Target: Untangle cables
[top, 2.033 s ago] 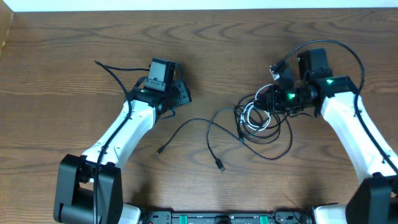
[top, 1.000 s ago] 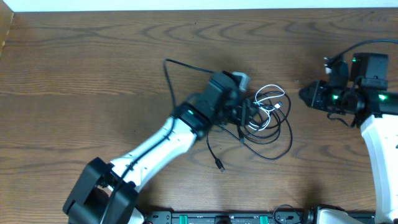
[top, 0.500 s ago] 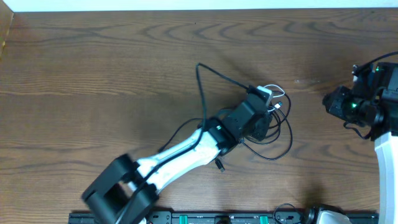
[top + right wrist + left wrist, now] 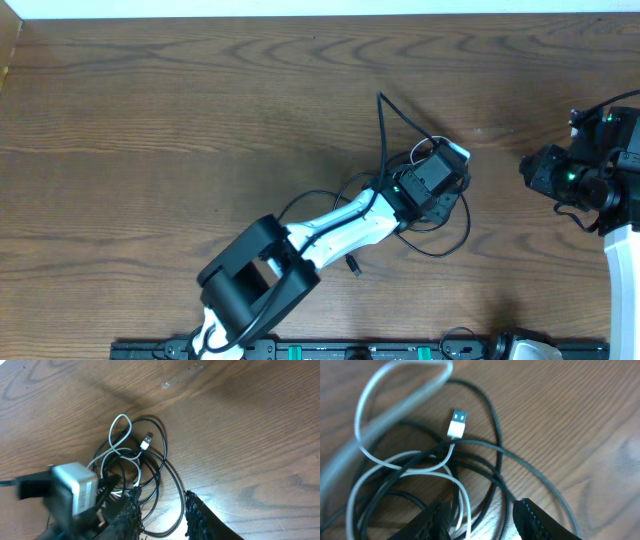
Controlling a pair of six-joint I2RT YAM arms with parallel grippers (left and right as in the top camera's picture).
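Nearest your side of the table (image 4: 150, 120), a black plug end (image 4: 353, 266) lies loose on the wood, just beside the left arm (image 4: 330, 228), which reaches diagonally across toward the middle-right. Follow that arm out and you come to the cables (image 4: 466, 225). They sit in one heap right of centre, with black loops spilling out on the near and right sides of the wrist.

Your left gripper (image 4: 490, 522) hangs directly over that heap, its jaws partly apart with nothing pinched. In its wrist view, strands of the white cable (image 4: 451, 447) and the black cables (image 4: 496, 445) run into the gap between the fingers (image 4: 437, 519), and you cannot tell whether the pads touch them. Just beyond the fingers the white plug (image 4: 456, 424) lies flat on the wood inside a black loop, and a white loop shows blurred at the top of that view.

Off to the right, well apart from the heap, your right gripper (image 4: 528, 168) points back at it with a narrow gap between its jaws and nothing in them. Its wrist view shows the white cable looped over the black ones, with the grey camera block (image 4: 72, 485) of the left wrist at lower left. Farthest out, the left arm's own black wire (image 4: 383, 125) arcs up beyond the heap
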